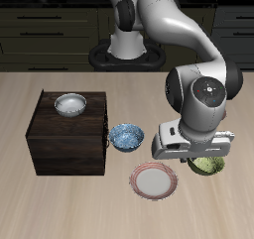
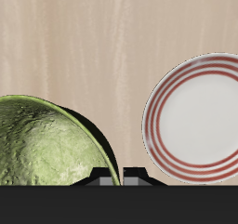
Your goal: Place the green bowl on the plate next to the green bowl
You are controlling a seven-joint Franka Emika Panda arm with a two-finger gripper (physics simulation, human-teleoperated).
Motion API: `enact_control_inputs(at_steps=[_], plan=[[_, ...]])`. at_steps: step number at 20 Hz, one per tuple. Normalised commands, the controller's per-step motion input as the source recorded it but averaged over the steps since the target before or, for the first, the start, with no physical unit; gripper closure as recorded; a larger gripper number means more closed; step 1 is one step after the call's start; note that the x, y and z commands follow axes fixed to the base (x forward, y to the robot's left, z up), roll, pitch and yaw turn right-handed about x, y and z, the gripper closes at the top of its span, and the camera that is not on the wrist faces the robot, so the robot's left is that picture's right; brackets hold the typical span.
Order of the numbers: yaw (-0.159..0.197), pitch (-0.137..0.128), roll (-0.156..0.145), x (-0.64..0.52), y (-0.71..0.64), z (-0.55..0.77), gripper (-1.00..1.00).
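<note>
The green bowl (image 1: 210, 166), yellow-green and mottled, is well back from the table's front edge, partly hidden under my gripper (image 1: 201, 158). In the wrist view the green bowl (image 2: 46, 146) fills the space close to the gripper (image 2: 120, 176), whose two fingertips stand close together on the bowl's rim. The gripper is shut on that rim. I cannot tell whether the bowl rests on the table or is just off it. The plate (image 1: 154, 180), with a reddish-pink rim and pale centre, lies beside the bowl and bears nothing. It also shows in the wrist view (image 2: 197, 116).
A blue-patterned bowl (image 1: 126, 136) sits behind the plate. A dark wooden box (image 1: 67, 144) stands beside it with a white bowl (image 1: 70, 105) on top. The robot's base (image 1: 127, 50) is at the table's back.
</note>
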Motion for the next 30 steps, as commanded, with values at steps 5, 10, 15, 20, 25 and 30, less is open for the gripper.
enact_control_inputs(at_steps=[5, 10, 15, 20, 25, 30], plan=[[-0.011, -0.053, 0.023, -0.11, -0.05, 0.33, 1.0], [-0.008, -0.056, -0.004, -0.01, -0.09, 0.32, 1.0], [0.002, -0.044, -0.008, 0.05, -0.11, 0.2, 1.0], [-0.026, 0.006, -0.012, 0.14, -0.29, 0.14, 1.0], [0.018, -0.04, -0.027, 0.07, -0.37, 0.2, 1.0], [0.012, -0.024, -0.037, 0.08, -0.34, 0.11, 1.0]])
